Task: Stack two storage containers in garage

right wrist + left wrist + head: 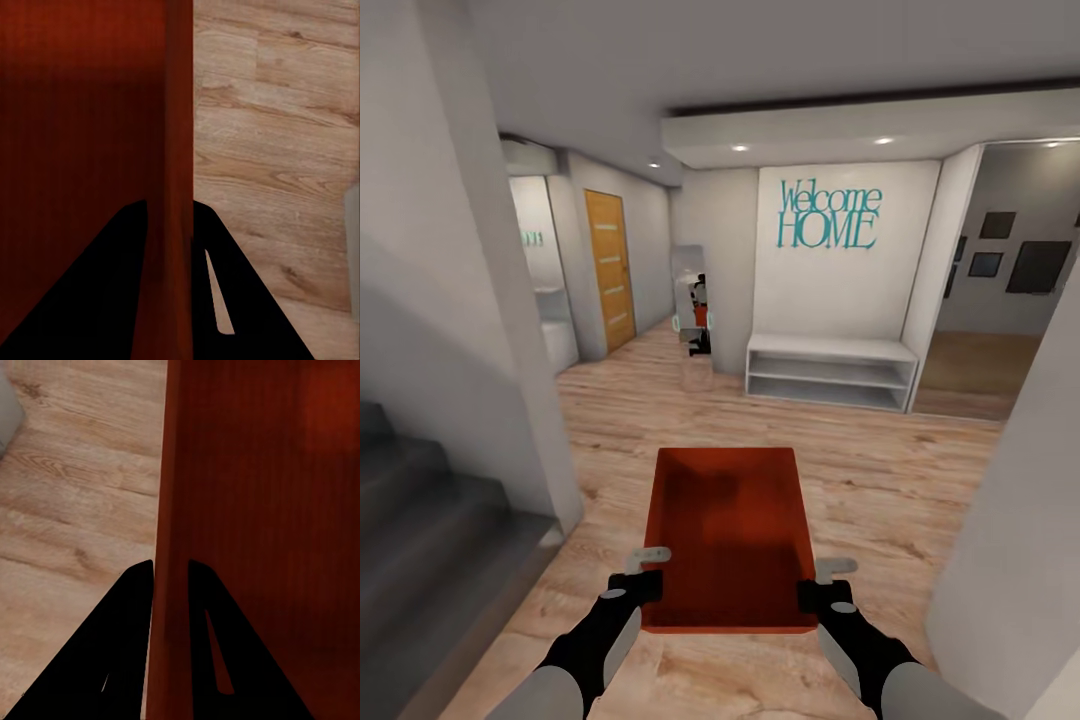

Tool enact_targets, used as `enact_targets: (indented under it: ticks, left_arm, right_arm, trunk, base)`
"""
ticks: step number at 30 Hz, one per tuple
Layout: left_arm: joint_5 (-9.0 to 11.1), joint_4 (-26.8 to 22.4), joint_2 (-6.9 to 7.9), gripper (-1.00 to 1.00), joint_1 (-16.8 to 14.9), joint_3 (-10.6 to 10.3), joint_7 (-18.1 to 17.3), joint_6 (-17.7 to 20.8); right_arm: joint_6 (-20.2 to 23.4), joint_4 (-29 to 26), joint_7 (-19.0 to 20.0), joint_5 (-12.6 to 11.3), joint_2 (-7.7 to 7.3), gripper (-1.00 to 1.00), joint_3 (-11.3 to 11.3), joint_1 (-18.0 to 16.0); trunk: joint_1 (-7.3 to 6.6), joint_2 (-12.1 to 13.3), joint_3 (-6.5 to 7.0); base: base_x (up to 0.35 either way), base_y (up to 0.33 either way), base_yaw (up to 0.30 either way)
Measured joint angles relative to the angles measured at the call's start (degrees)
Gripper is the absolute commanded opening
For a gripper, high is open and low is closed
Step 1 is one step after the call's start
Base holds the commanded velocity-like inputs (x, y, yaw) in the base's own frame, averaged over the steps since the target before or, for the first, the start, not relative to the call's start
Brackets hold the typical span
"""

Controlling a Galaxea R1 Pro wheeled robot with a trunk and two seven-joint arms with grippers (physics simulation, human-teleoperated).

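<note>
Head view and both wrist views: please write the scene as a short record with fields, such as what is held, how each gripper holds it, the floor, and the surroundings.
held object: one red-orange storage container, open top, nothing seen inside
left gripper: shut on the container's left wall, one finger on each side
right gripper: shut on the right wall, likewise
floor: light wood planks
ahead: white shelf bench under teal "Welcome HOME" lettering
left side: grey stairs, wooden door further back

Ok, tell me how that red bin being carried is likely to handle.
The storage container looks empty, so probably light. Left gripper and right gripper each pinch one thin side wall, which might flex. Its smooth walls could slip if jolted.
</note>
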Motion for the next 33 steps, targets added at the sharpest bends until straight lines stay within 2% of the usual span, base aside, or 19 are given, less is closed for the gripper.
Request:
enact_targets:
  ticks: [33]
  left_arm:
    - [0.11,-0.1,0.05,-1.0,0.01,-0.13,0.01,0.01]
  right_arm:
    - [0.0,-0.05,0.01,0.19,0.03,-1.0,-0.15,0.0]
  trunk:
    - [0.0,0.0,0.0]
  base:
    - [0.323,0.0,0.0]
